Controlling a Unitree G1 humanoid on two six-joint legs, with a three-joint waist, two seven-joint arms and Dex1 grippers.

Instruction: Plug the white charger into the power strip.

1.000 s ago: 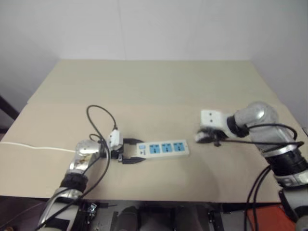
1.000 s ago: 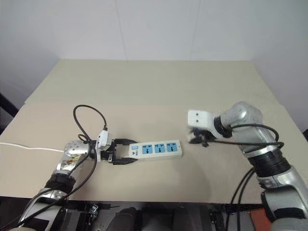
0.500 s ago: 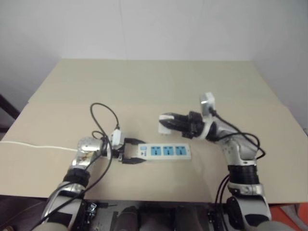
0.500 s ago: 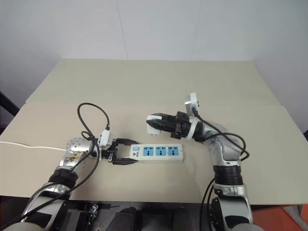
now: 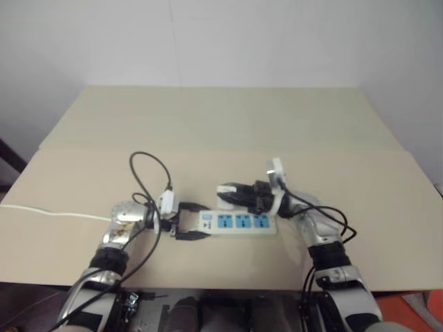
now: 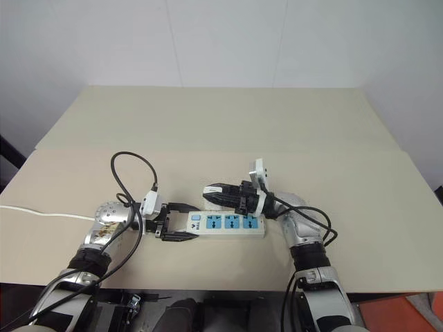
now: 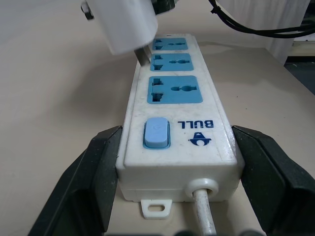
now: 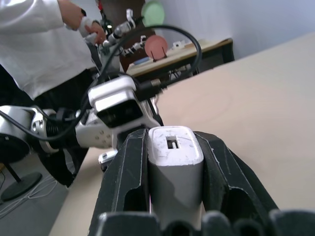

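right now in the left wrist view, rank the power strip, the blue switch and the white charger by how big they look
1. power strip, by far the largest.
2. white charger, cut off at the picture's edge and farther from the camera, so its true size against the strip is unsure.
3. blue switch, smallest.

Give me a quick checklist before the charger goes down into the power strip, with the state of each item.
1. White charger gripped by the right gripper: ok, jaws shut on both its sides.
2. Power strip braced by the left gripper: ok, jaws flank the switch end.
3. Sockets free: ok, all three blue sockets empty.
4. Prongs lined up with a socket: cannot tell, the charger hangs above the strip's far edge.
5. Charger seated: not ok, not yet in.
6. Cord clear of sockets: ok.
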